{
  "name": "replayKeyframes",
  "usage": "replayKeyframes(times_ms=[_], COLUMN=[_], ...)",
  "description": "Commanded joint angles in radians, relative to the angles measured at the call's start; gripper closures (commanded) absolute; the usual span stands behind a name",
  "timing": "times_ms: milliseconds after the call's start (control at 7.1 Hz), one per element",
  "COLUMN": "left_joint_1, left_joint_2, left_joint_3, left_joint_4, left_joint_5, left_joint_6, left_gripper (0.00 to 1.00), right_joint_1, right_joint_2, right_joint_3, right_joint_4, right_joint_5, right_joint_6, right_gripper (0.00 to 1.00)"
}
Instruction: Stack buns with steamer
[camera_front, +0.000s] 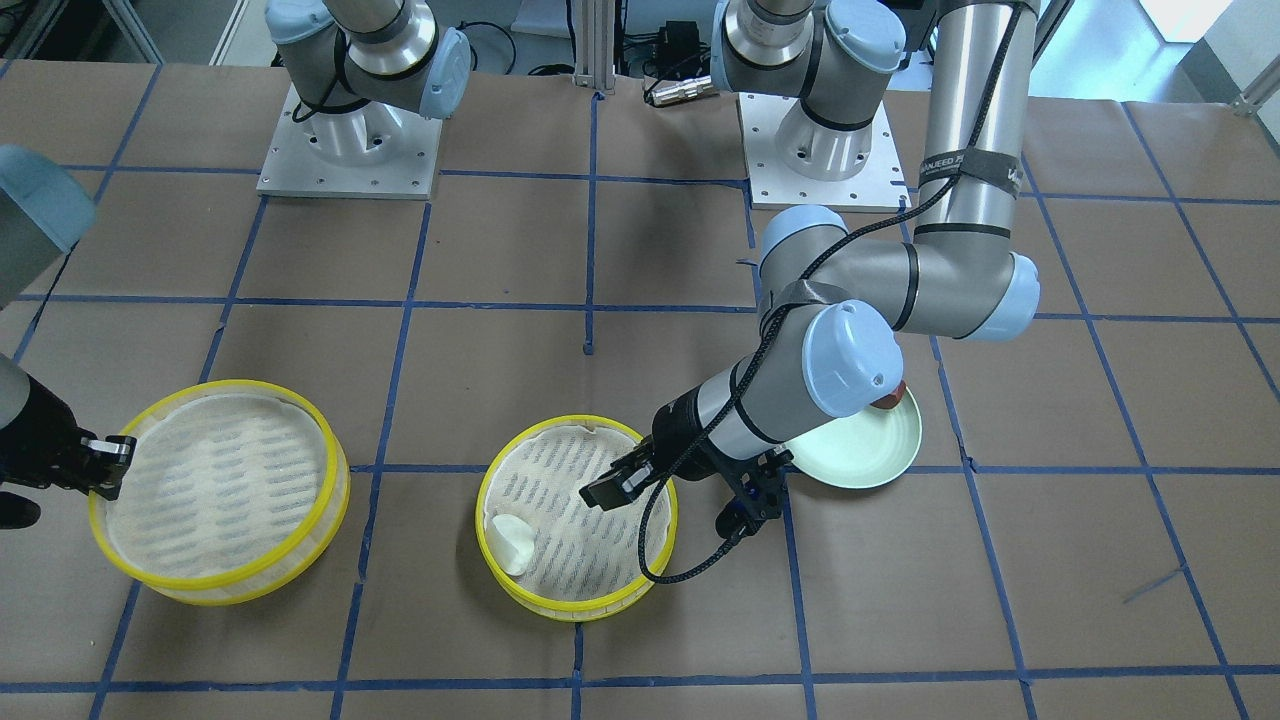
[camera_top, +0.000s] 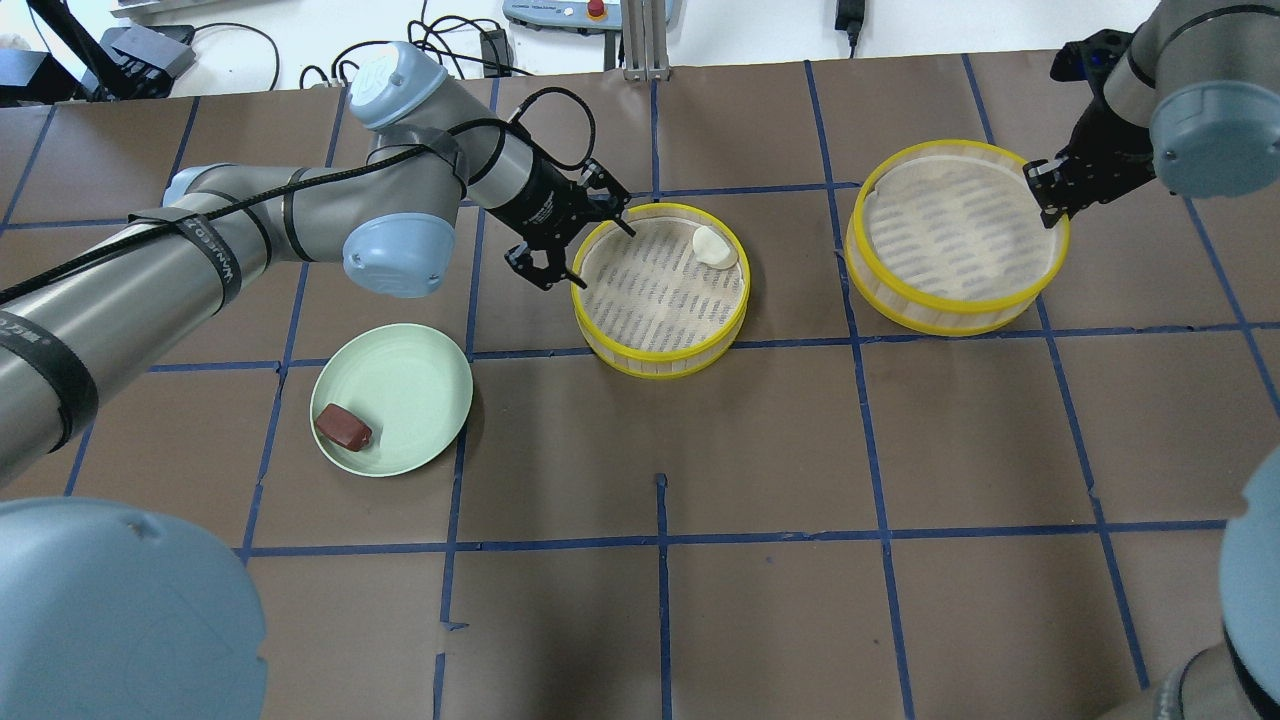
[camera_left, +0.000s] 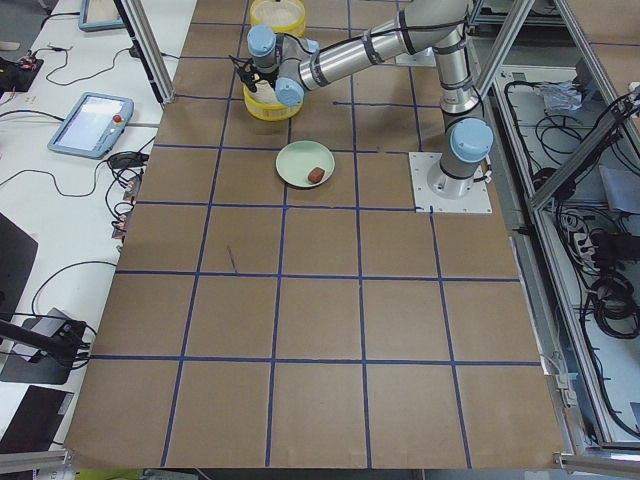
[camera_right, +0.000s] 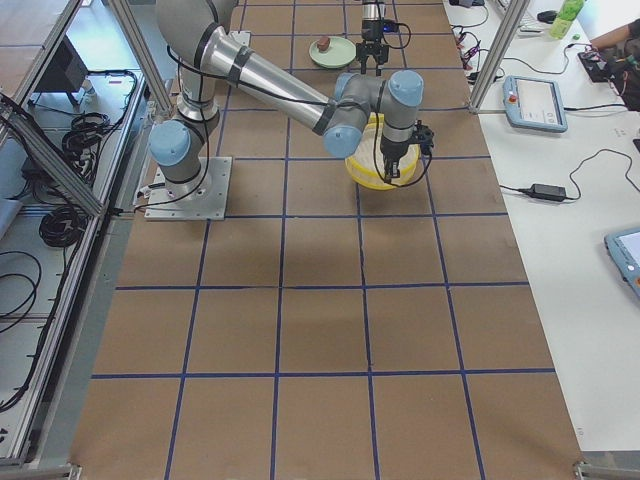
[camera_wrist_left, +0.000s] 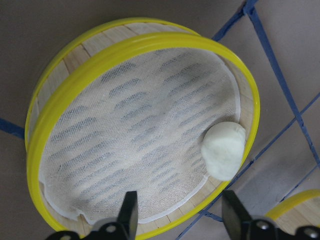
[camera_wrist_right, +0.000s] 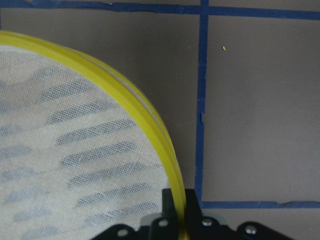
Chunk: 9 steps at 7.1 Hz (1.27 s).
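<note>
The pale green plate (camera_top: 410, 368) lies on the brown desk (camera_top: 760, 450), on the robot's left, about midway between the robot-side edge and the operators' edge. The reddish-brown bun (camera_top: 343, 427) rests on the plate, against the part of its rim nearest the robot-side edge and the left end. It is touched by neither arm. The left gripper (camera_wrist_left: 180, 212) is positioned to the right of the plate and closer to the operators' edge. It hovers at the left rim of the middle steamer (camera_top: 660, 358). Its fingers are spread apart and hold nothing, and in the left wrist view the steamer's rim and cloth liner show between the fingertips. The middle steamer is a round basket with yellow rings. It stands flat near the centre of the desk's length. The white bun (camera_top: 714, 247) lies inside it on the liner, against the section of wall facing the operators' edge and the right end, well apart from the left gripper. The right steamer (camera_top: 950, 310) is of the same type and is held in the air further toward the right end, separate from the middle steamer. Only its cloth liner shows inside it. The right gripper (camera_top: 1050, 192) is at this steamer's right-hand rim, with its fingers closed on the yellow rim wall.
</note>
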<state>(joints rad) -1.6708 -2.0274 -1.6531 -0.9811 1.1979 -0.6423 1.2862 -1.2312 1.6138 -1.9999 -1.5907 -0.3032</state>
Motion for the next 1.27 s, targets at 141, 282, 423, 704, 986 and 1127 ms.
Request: replayKeyframes(times_ms=[141, 282, 423, 704, 986, 1127], left_joint_1=[0.067, 0.086, 0.103, 0.213, 0.212, 0.212], left_joint_2=[0.065, 0.067, 0.067, 0.064, 0.056, 0.053], left_joint_3=[-0.039, -0.066, -0.121, -0.195, -0.204, -0.205], left_joint_4=[-0.375, -0.42, -0.427, -0.375, -0.294, -0.292], left_joint_5=[0.597, 0.711, 0.806, 0.798, 0.642, 0.638], left_joint_6=[0.488, 0.577, 0.578, 0.576, 0.573, 0.573], left_gripper=[0.0, 0.0, 0.0, 0.0, 0.04, 0.1], right_joint_1=[0.271, 0.351, 0.417, 0.479, 0.489, 0.492], right_joint_2=[-0.019, -0.008, 0.018, 0.073, 0.101, 0.108], right_joint_3=[-0.058, -0.058, -0.07, -0.095, -0.13, -0.13], right_joint_4=[0.09, 0.09, 0.087, 0.092, 0.093, 0.093], right_joint_5=[0.005, 0.003, 0.001, -0.021, -0.032, -0.035], right_joint_6=[0.412, 0.517, 0.604, 0.676, 0.697, 0.691], right_gripper=[0.91, 0.91, 0.91, 0.9, 0.9, 0.9])
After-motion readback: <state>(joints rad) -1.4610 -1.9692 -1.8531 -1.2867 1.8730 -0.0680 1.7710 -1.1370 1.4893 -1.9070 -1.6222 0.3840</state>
